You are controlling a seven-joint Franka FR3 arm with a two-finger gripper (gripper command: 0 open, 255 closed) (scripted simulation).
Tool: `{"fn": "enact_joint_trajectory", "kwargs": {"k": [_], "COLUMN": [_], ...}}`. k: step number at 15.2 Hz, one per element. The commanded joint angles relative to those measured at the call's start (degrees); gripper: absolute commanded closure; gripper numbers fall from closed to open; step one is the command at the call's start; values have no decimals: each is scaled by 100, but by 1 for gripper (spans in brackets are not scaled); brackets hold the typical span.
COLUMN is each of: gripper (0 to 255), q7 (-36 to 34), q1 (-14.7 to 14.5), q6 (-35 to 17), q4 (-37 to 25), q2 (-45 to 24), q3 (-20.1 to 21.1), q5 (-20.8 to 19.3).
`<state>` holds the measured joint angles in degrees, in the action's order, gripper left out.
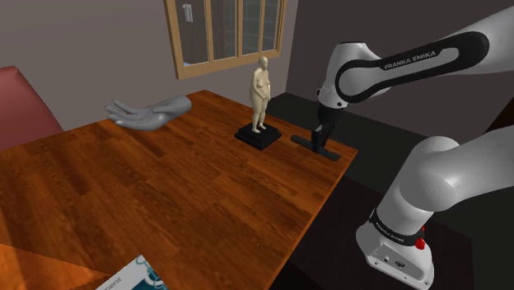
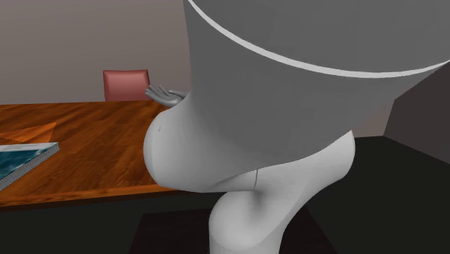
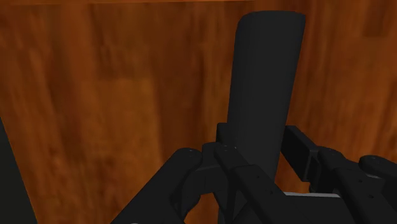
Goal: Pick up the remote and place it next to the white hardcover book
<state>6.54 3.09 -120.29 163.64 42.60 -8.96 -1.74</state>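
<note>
Dark walls (image 1: 99, 41) w/ a window (image 1: 224, 33) are seen behind a wide wood table (image 1: 165, 189), by which most of the shoulder view is taken up. White arm (image 1: 428, 58) is stretched toward the table's edge at that view's right; in the second exterior view much of the scene is blocked by its grey bulk. A red chair (image 1: 21, 99) is set at the shoulder view's left. A grey hand sculpture (image 1: 148, 113) & a tan figurine (image 1: 261, 95) on a black base (image 1: 257, 136) are placed toward the window side. Book (image 2: 25, 157), teal-patterned cover w/ pale edges, is laid at the near end, well apart from the remote (image 1: 329, 153). That remote, a long black slab, is laid right at the table's edge, just beside the figurine's base. Tool (image 1: 320, 138) is positioned over it & closed narrow: in the wrist view both fingers (image 3: 222, 135) are held just off its long sides, approx. mid-length.

Remote is judged light, rigid & smooth-sided, so some slip is possible; a hold across the narrow width near the middle is judged best for balance.

No buttons can be made out. Remote's near end is hidden by the tool, & whether it is lifted off the wood can't be told. Book is cut off by the frame in both exterior views.
</note>
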Motion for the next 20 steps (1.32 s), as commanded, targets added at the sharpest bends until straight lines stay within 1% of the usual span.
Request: {"fn": "enact_joint_trajectory", "kwargs": {"k": [1, 5, 12, 16, 20], "gripper": [255, 255, 255, 255, 255], "q7": [-9, -33, -1131, -1754, -2358], "q1": [6, 3, -745, -1179, -1553], "q6": [200, 555, 533, 425, 260], "q4": [-96, -320, -136, -212, -417], "q2": [102, 234, 469, 345, 49], "q3": [14, 45, 1007, 1562, 2109], "q5": [1, 16, 780, 1223, 1614]}}
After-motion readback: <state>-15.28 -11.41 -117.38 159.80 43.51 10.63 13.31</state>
